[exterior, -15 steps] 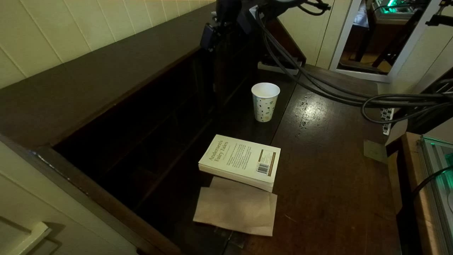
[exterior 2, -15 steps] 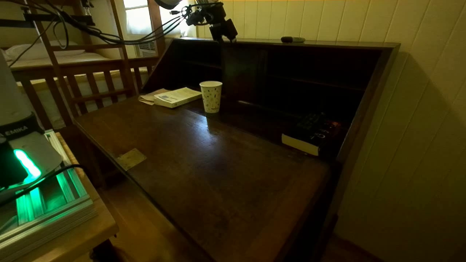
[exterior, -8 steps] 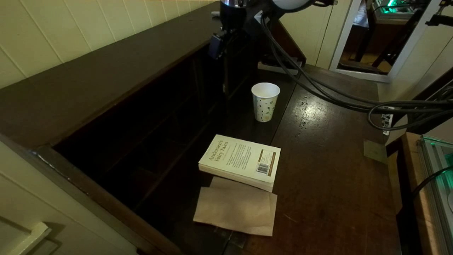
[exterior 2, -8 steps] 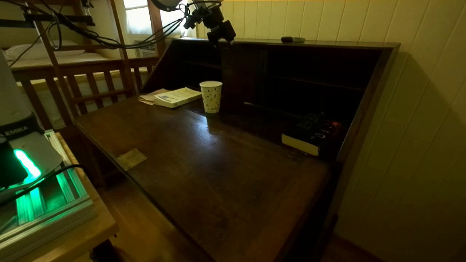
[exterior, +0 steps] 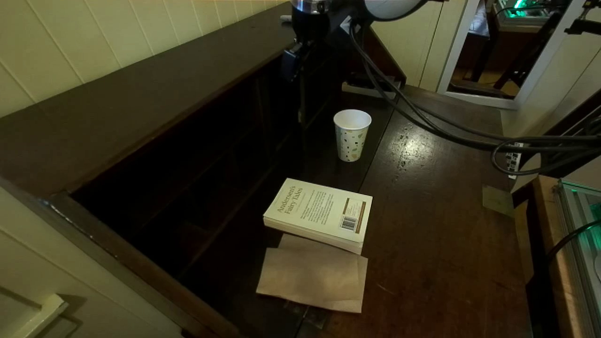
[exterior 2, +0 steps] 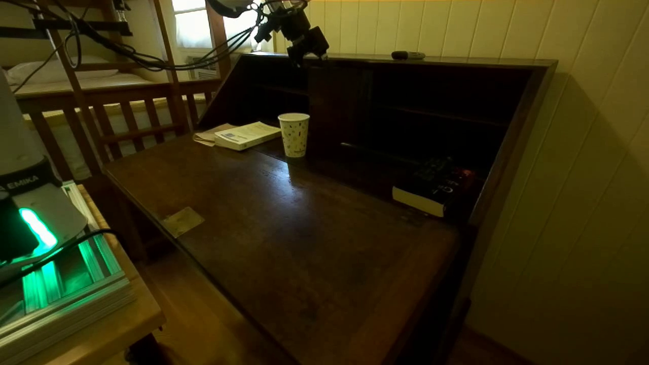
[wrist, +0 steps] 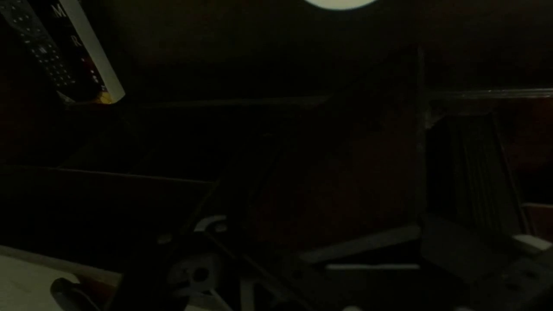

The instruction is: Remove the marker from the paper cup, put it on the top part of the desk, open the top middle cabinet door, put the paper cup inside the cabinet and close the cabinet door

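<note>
- Dim room, cream wall (exterior: 94, 47), dark wooden desk (exterior: 134, 265) with a glossy surface (exterior 2: 284, 243).
- Gripper (exterior 2: 310, 60): jaws wide apart, no object seen held. It hangs near the top of the door (exterior 2: 337, 96); wrist view too dark to tell whether they touch.
- The door looks ajar, how far not readable. Risk: a finger brushing its outer face could push it closed.
- Ribbed shape (wrist: 479, 172) past the door's free edge: frame or contents, cannot tell. If contents, the paper cup (exterior 2: 294, 135) might jam on the way in.
- The paper cup: upright toward the surface's back edge, near the door, nothing poking out. Main risk: pulling the door wider could clip and tip it, if it stands inside the swing.
- Marker (exterior 2: 407, 55): lying on the ledge (exterior: 178, 65), well apart from the jaws; that step judged done. A hard knock might roll it off.
- White book (exterior: 319, 216) and brown paper (exterior: 312, 277), past the cup along the surface's back edge; dark book (exterior 2: 431, 188) at the back corner of the opposite end.
</note>
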